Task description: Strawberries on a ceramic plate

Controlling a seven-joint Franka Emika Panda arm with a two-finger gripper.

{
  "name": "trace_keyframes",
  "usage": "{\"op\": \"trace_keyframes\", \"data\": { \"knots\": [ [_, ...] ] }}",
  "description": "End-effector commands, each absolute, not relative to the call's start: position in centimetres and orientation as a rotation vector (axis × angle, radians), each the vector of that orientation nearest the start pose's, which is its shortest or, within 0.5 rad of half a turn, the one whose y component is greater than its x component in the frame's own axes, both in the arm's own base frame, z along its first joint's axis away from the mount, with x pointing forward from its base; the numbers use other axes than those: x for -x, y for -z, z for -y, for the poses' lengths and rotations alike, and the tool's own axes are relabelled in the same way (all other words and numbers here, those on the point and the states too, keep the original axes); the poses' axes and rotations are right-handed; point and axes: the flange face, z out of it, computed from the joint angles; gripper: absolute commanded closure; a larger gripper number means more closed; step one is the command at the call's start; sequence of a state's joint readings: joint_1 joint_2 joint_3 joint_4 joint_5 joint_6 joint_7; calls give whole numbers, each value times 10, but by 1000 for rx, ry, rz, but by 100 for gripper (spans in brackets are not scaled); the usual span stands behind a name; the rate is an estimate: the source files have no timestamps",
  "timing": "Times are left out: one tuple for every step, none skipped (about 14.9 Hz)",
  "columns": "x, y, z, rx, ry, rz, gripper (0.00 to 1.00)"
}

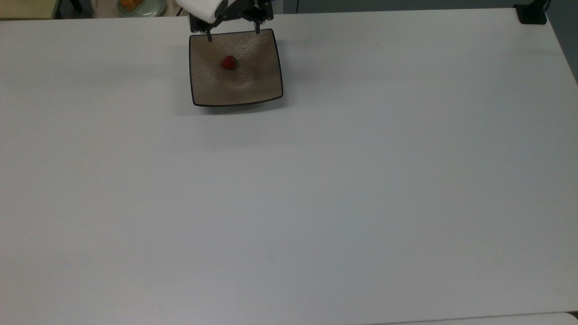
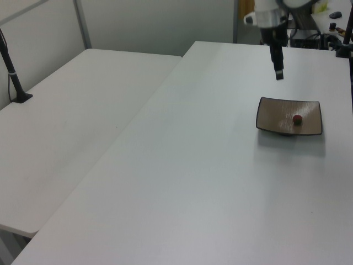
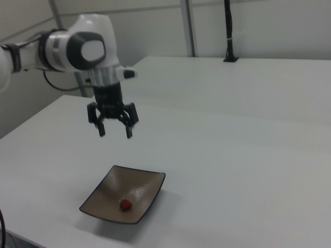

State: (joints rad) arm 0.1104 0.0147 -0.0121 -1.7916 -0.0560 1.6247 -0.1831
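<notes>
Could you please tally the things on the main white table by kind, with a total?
Strawberry, red, lying on the plate: 1
Ceramic plate, square, tan-brown: 1
Total: 2
The gripper hangs open above the plate, holding nothing.

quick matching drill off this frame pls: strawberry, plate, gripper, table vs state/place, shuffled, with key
Things:
1. strawberry
2. plate
3. gripper
4. table

States or places:
A. open, empty, raised above the plate's far side in the right view
B. white, carries the plate
C. red, lying on the brown dish
D. square, tan-brown, dark rim

Pairs: 1-C, 2-D, 3-A, 4-B
</notes>
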Motion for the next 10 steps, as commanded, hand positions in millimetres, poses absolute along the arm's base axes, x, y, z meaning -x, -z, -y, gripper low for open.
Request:
{"op": "trace_keyframes", "data": {
  "knots": [
    [-537,-564,-60,3146,-133,205,0],
    [-537,-574,-62,3132,-100,160,0],
    [-538,-582,-65,3115,-75,133,0],
    [-539,-585,-66,3104,-52,124,0],
    [-540,-586,-71,3101,-43,140,0],
    [-542,-586,-74,3100,-22,153,0],
    [-550,-587,-77,3097,73,166,0],
    [-556,-591,-78,3088,160,159,0],
    [-558,-593,-77,3085,189,160,0],
    [-560,-594,-75,3082,213,152,0]
  ]
}}
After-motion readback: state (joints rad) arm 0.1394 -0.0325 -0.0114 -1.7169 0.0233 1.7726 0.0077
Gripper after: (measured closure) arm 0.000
